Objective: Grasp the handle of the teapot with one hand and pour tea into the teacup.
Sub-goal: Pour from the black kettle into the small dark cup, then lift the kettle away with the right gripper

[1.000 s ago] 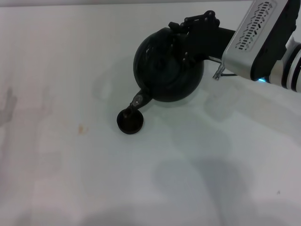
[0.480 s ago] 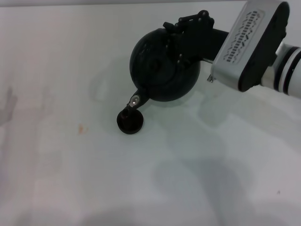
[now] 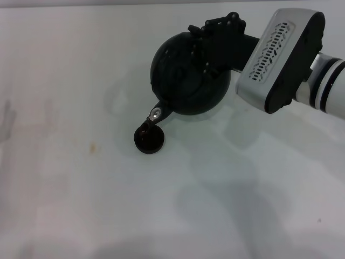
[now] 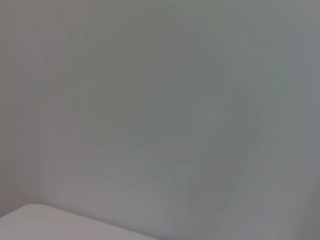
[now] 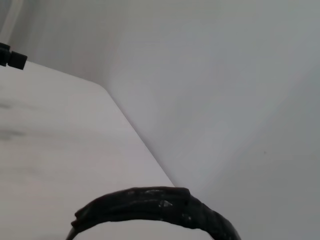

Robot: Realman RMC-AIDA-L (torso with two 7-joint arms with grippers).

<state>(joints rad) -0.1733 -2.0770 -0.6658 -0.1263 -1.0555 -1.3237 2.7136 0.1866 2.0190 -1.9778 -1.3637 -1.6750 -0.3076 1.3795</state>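
While the right gripper [image 3: 215, 46] sits clamped on the handle [image 5: 150, 205] above the teapot [image 3: 186, 81], pot is tilted, spout [image 3: 153, 116] down over the teacup [image 3: 149, 139]. Spout tip is right at the cup's far rim; contact unclear. Cup sits on the white table [image 3: 81, 189], just in front-left of the pot. Faint orange spot [image 3: 92, 146] left of cup, well apart. Path between spout and cup is unobstructed. Left gripper out of sight.

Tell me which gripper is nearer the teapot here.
Right. The right gripper is at the teapot, on its handle, spout over the teacup. The left gripper is out of sight, its camera facing blank wall.
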